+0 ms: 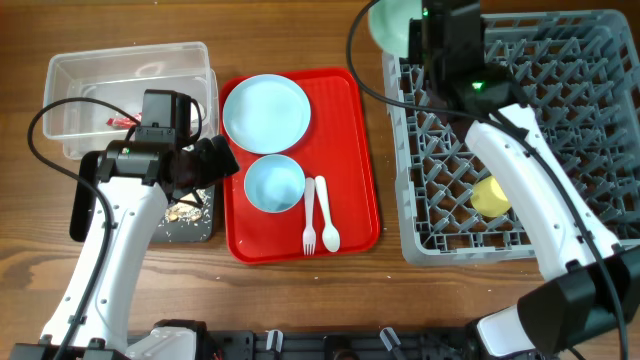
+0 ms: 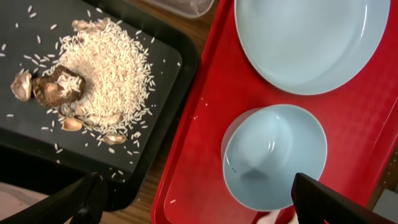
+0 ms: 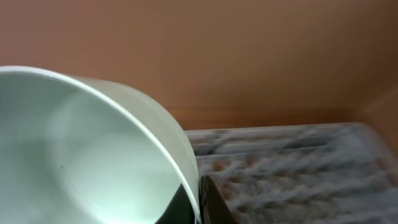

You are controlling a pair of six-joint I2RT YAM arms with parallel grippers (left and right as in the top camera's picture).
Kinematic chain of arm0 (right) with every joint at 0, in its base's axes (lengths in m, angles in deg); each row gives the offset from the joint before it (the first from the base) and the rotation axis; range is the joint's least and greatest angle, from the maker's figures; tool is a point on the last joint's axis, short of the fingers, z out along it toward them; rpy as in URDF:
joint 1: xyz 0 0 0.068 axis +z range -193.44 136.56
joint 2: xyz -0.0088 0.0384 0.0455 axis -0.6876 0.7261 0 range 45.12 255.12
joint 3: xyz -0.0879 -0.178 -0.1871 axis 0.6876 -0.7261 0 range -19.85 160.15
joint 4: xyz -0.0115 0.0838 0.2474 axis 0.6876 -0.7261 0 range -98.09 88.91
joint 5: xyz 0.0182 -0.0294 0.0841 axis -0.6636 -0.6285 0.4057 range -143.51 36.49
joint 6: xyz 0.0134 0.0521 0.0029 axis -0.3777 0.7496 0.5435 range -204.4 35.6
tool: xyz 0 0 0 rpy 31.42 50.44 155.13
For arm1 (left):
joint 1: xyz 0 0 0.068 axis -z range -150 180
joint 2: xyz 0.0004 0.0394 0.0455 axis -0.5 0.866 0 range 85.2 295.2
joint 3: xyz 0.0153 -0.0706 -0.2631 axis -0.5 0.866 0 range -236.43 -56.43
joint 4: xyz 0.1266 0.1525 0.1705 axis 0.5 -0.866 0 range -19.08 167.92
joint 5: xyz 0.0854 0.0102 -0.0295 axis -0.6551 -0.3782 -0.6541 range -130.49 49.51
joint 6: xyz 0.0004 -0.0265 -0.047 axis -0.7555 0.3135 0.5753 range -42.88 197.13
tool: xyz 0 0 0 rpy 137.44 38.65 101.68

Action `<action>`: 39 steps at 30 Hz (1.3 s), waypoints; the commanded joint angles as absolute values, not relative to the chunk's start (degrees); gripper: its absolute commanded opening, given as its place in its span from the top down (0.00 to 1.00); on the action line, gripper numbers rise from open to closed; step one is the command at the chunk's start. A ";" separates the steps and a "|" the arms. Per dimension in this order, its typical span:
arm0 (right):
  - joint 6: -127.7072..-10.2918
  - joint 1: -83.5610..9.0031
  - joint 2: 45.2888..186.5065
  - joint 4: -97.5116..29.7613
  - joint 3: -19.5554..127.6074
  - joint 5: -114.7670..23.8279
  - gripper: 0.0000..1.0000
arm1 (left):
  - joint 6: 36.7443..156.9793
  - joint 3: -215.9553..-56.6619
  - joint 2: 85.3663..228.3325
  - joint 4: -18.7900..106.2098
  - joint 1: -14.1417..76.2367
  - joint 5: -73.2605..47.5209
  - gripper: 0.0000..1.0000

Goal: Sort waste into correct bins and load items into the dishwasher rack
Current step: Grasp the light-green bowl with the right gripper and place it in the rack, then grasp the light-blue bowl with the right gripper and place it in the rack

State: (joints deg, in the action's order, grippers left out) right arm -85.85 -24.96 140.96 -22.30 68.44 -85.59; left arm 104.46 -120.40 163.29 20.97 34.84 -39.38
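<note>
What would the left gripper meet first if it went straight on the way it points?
Most likely the red tray, near its left rim, between the black tray and the light-blue bowl. The left gripper has open jaws; depth is unclear.

Pegs (image 1: 440,150) and the yellow cup (image 1: 490,197) crowd the dishwasher rack (image 1: 420,250) — open tabletop (image 1: 300,300) fronts the red tray (image 1: 350,140).

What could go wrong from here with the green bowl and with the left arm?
The mint-green bowl is pinched only at its rim by the right fingers and hangs over the rack's far corner, partly outside it; it may slip or land on the wall rather than between pegs. The left fingers are open above the red tray's rim beside the black tray; descending there might clip an edge and scatter the rice.
</note>
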 commanded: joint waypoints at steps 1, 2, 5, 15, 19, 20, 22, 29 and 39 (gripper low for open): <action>-108.17 -27.41 144.96 -14.67 68.55 -99.62 0.96 | 105.03 -120.57 162.89 21.36 34.53 -40.37 0.04; -109.98 -27.65 146.92 -11.94 68.55 -103.31 0.96 | 105.05 -120.57 162.89 21.54 34.53 -40.37 0.04; -109.68 -27.67 153.31 -6.17 68.55 -114.99 0.96 | 105.03 -120.57 162.89 21.56 34.53 -40.37 0.04; -104.63 -25.29 165.68 -6.76 68.53 -121.24 0.96 | 105.03 -120.57 162.89 21.58 34.53 -40.37 0.04; -98.05 -23.91 165.68 -14.48 68.38 -120.30 0.96 | 105.03 -120.57 162.89 21.60 34.53 -40.37 0.04; -94.66 -23.63 165.68 -17.82 68.38 -120.08 0.96 | 105.00 -120.57 162.89 21.60 34.53 -40.39 0.04; -90.97 -22.89 165.68 -22.76 68.38 -117.81 0.95 | 105.00 -120.57 162.89 21.60 34.53 -40.37 0.04; -86.86 -20.22 153.50 -36.64 68.40 -91.25 0.19 | 104.98 -120.57 162.89 21.71 34.53 -40.37 0.04; -75.23 -13.77 148.80 -45.10 66.06 -29.92 0.22 | 106.56 -120.57 162.56 18.21 17.64 -38.97 0.00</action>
State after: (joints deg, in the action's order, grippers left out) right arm -78.27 -16.90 145.85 -43.24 68.16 -37.42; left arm 105.11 -120.40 163.29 18.48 23.67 -41.09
